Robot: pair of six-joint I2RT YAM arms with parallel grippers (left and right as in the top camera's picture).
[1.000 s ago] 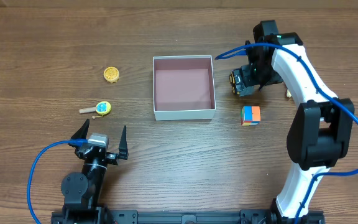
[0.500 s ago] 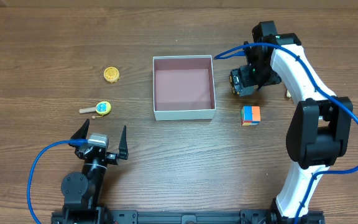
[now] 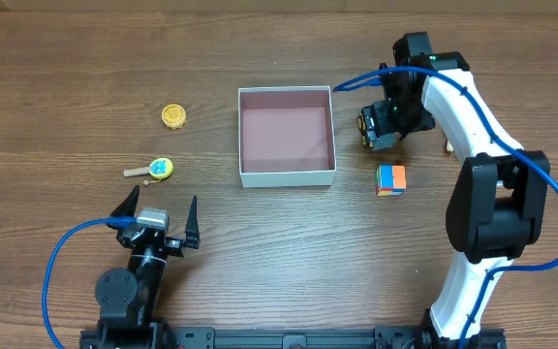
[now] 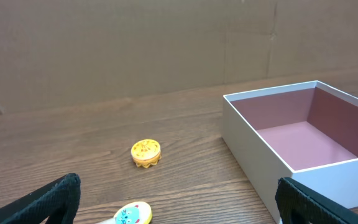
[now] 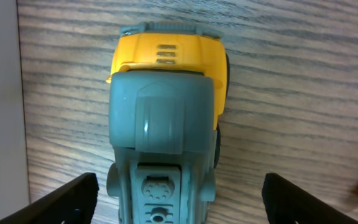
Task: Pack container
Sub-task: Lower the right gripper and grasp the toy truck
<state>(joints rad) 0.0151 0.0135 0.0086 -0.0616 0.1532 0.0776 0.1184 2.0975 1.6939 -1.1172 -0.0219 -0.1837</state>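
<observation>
The container (image 3: 287, 176), a square white-walled box with a pinkish-maroon inside, stands empty at the table's middle; it also shows in the left wrist view (image 4: 303, 134). My right gripper (image 3: 384, 124) is open just right of the container, its fingers (image 5: 179, 208) straddling a yellow and grey toy truck (image 5: 163, 118) that stands on the table (image 3: 365, 126). The fingers are apart from the truck's sides. My left gripper (image 3: 155, 215) is open and empty near the front left, its fingertips (image 4: 179, 205) low over the wood.
A yellow round toy (image 3: 172, 116) (image 4: 145, 152) and a small paddle toy with a blue face (image 3: 153, 169) (image 4: 132, 214) lie left of the container. A multicoloured cube (image 3: 390, 179) lies front right of it. A small pale peg (image 3: 448, 147) lies by the right arm.
My right gripper has shifted very slightly over the truck. The left arm and the other toys have not moved.
</observation>
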